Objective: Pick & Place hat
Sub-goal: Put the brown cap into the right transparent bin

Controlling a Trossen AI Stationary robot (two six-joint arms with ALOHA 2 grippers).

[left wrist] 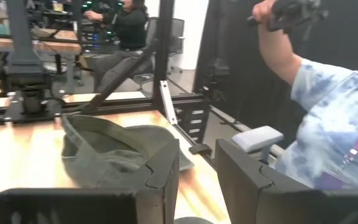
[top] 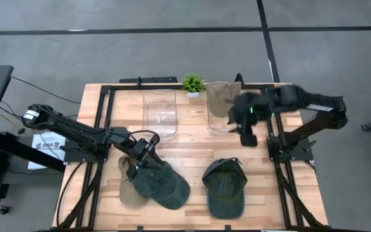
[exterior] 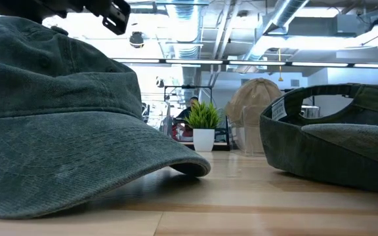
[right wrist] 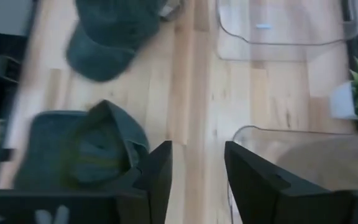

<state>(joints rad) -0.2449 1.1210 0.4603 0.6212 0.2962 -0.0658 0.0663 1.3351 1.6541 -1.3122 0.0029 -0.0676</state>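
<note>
Two dark green hats lie on the wooden table. One [top: 163,185] rests crown up near the front left, its brim tip [exterior: 192,167] on the wood. The other [top: 225,188] lies upside down to its right, opening up [exterior: 333,141]. A tan hat [top: 221,96] sits in the right clear bin. My left gripper [top: 139,154] hovers level just above the left hat's back, open, with nothing between its fingers [left wrist: 197,180]. My right gripper [top: 247,133] hangs high over the table by the right bin, pointing steeply down, open and empty [right wrist: 197,174].
A second clear bin [top: 160,113] stands at the back left of the middle, with a small potted plant [top: 193,84] between the bins. A paler tan piece [top: 125,190] shows under the left hat's left side. A person in a tie-dye shirt [left wrist: 331,124] stands beyond the table's edge.
</note>
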